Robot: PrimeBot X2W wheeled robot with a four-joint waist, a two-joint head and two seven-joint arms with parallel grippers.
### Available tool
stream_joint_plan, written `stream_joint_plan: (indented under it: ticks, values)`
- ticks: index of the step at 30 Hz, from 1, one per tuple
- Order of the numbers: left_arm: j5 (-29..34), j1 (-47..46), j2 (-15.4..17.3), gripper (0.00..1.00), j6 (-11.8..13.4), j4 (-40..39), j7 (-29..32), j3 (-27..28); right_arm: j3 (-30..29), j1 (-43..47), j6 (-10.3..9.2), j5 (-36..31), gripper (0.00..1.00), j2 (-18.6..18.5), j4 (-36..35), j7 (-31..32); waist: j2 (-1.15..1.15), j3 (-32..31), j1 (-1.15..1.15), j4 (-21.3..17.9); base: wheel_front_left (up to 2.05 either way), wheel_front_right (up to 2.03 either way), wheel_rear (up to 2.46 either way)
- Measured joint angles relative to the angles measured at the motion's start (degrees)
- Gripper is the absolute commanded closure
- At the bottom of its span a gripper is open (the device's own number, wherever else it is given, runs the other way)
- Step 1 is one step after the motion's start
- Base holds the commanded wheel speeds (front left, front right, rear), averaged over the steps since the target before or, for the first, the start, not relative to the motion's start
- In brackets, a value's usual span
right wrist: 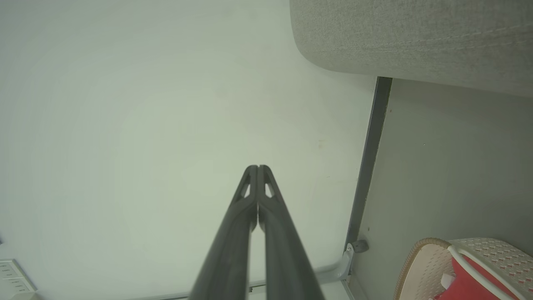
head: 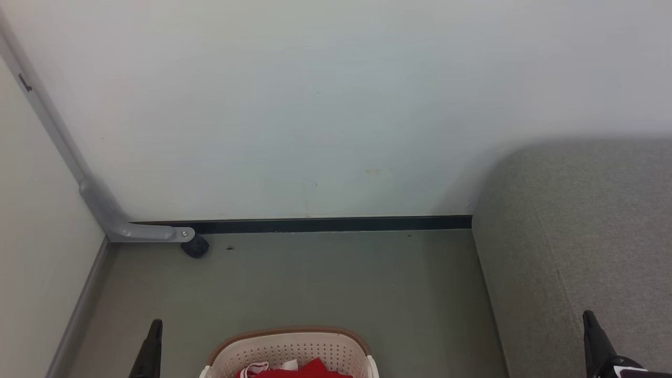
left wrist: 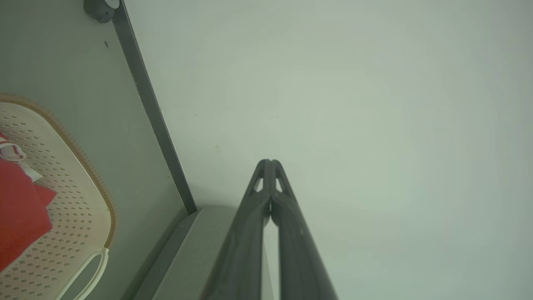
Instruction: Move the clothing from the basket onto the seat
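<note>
Item 1, basket: cream, perforated, brown-rimmed, standing on the floor at bottom centre of the head view. Its far rim runs parallel to the wall; the rest is cut off, so the long axis cannot be told. Item 2, clothing: red heap with striped white trim, crumpled inside the basket, no clear direction. Item 3, seat: grey, right of the basket and apart from it, rounded corner toward the wall. Left gripper: lower left beside the basket, 2 fingers pressed together, empty, pointing toward the wall. Right gripper: lower right, seen against the seat, same pose.
</note>
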Motion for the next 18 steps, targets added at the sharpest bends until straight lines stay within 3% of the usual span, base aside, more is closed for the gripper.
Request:
stream_joint_plan:
  ticks: [18]
  values:
    - [0.00,0.00,-0.09,1.00,0.00,0.00,0.07,0.10,-0.14,0.00,0.00,-0.01,1.00,0.05,0.00,0.00,0.00,0.00,0.00,0.00,0.00,0.00,0.00]
